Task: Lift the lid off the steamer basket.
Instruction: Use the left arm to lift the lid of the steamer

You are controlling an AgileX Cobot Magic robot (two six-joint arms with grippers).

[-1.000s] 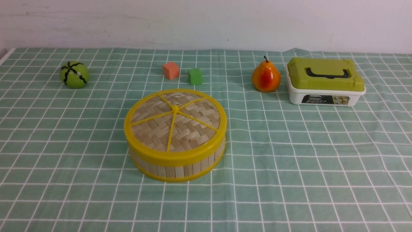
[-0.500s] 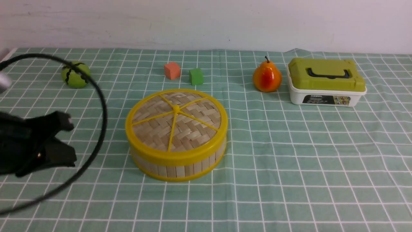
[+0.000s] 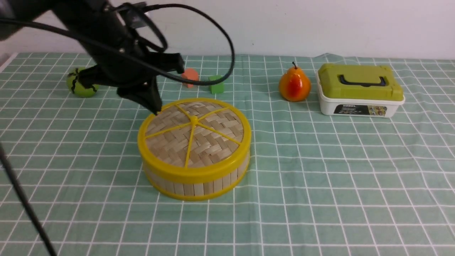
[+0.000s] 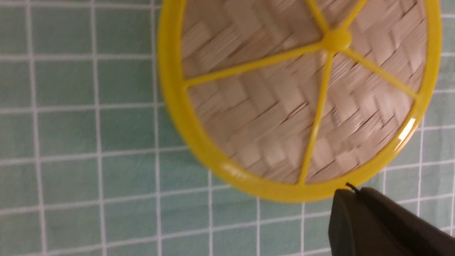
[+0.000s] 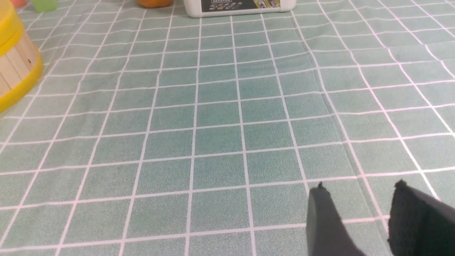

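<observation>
The round woven bamboo lid (image 3: 193, 133) with yellow rim, spokes and centre knob sits flat on the steamer basket (image 3: 199, 185) in the middle of the table. My left gripper (image 3: 153, 108) hangs over the lid's far left rim, shut, with nothing between its fingers. In the left wrist view the lid (image 4: 295, 92) fills the upper right of the frame and the closed left gripper (image 4: 350, 190) points at its yellow rim. The right gripper (image 5: 359, 188) is open and empty, low over bare cloth; the basket wall (image 5: 14, 67) shows at that view's edge.
A green-and-white checked cloth (image 3: 320, 170) covers the table. Behind the basket lie an orange cube (image 3: 191, 74) and a green cube (image 3: 215, 84). A green ball (image 3: 81, 85) sits far left, a pear (image 3: 294, 84) and a white box with an olive lid (image 3: 359, 90) at the right.
The left arm swung in from the near left edge and now hangs over the lid's far left rim; its jaws closed. The basket and lid have not moved.
</observation>
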